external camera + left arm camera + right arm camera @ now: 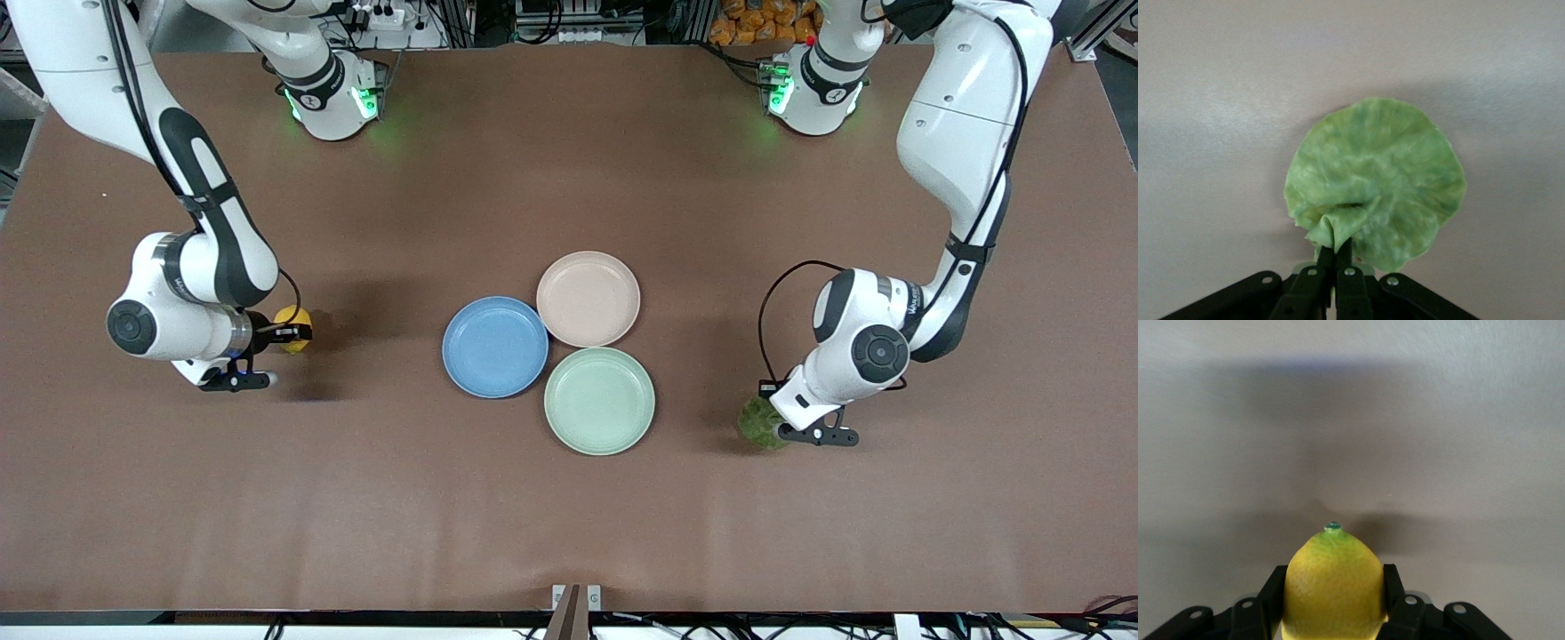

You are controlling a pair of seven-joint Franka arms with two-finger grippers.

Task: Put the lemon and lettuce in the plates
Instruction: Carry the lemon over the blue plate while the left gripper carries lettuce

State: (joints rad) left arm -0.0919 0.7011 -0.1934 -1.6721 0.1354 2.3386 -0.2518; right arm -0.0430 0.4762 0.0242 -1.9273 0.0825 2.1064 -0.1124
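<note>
My right gripper is shut on the yellow lemon over the table toward the right arm's end; in the right wrist view the lemon sits between the two black fingers. My left gripper is shut on the wrinkly green lettuce over the table toward the left arm's end; in the left wrist view the leaf hangs from its pinched edge between the closed fingertips. The blue plate and the beige-pink plate lie mid-table, both bare.
A pale mint-green plate lies beside the blue plate, nearer to the front camera than the beige-pink one; the three touch. The brown table spreads around them. Both arm bases stand along its edge farthest from the front camera.
</note>
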